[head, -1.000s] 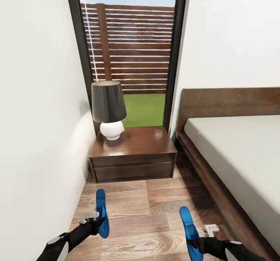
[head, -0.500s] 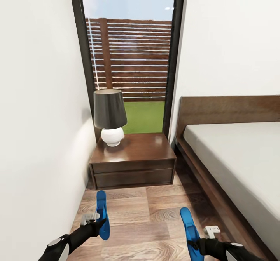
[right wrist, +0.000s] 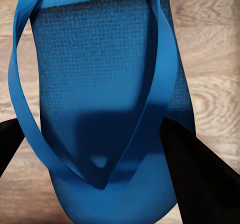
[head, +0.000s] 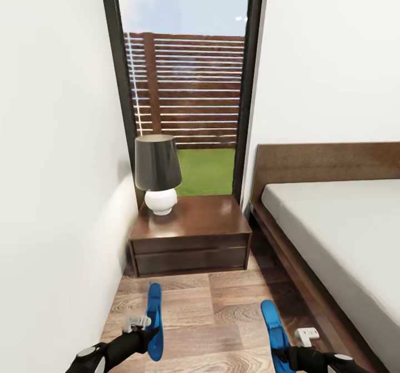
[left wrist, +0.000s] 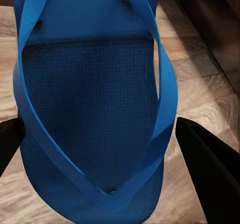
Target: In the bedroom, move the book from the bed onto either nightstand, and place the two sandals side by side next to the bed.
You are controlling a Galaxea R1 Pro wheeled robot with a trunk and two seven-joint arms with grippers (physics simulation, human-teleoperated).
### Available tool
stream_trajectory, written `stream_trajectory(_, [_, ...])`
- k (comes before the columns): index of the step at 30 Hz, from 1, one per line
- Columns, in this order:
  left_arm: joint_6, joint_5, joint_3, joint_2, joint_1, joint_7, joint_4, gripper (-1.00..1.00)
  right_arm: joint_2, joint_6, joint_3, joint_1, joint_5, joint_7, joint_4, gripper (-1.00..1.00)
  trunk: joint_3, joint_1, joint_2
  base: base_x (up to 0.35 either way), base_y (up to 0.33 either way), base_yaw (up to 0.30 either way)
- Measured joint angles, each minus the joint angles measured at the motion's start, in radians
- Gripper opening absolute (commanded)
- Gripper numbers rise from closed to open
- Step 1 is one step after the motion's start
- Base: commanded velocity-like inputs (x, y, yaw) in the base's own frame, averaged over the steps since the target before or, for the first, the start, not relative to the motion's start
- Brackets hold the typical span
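I hold one bright blue sandal in each hand, low over the wood floor in the gap between the white wall and the bed (head: 339,223). My left gripper (head: 145,335) is shut on the left sandal (head: 155,313), whose sole and straps show between the black fingers (left wrist: 210,176). On the other side, the right sandal (head: 274,326) sits in my shut right gripper (head: 284,355), close to the bed frame, its sole (right wrist: 100,94) between dark fingers (right wrist: 200,184). A dark nightstand (head: 194,223) stands ahead. The book is out of view.
A lamp (head: 158,167) with a dark shade and white base stands on the nightstand's left half. Behind it a tall dark-framed window (head: 186,84) shows a slatted fence and grass. A white wall (head: 55,167) closes the left side. Bare plank floor (head: 211,306) lies between the sandals.
The camera has tilted up, so the whole scene sits lower in the picture. My left arm with its sandal has shifted slightly right; the right arm keeps its place.
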Motion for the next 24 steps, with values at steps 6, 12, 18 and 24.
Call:
stream_trajectory(6, [-0.037,0.004,0.001,-0.002,0.0,0.003,0.048,-1.0,0.0,0.0,0.001,0.0,0.0,-0.001,0.0,-1.0,0.019,-0.023,0.042,0.0,0.0,0.0])
stream_trajectory(12, [-0.043,0.005,0.0,-0.004,0.0,0.002,0.051,-1.0,0.0,0.0,0.001,0.0,-0.001,-0.001,0.0,-1.0,0.038,-0.046,0.084,0.0,0.0,0.0])
stream_trajectory(18, [-0.043,0.006,0.0,-0.004,0.0,0.002,0.051,-1.0,0.0,0.0,0.001,0.0,-0.001,-0.001,0.0,-1.0,0.056,-0.069,0.126,0.0,0.0,0.0])
stream_trajectory(24, [-0.043,0.005,-0.001,-0.007,0.0,0.002,0.051,-1.0,0.001,0.0,0.001,0.0,0.0,-0.001,0.0,-1.0,0.075,-0.092,0.168,0.0,0.0,0.0])
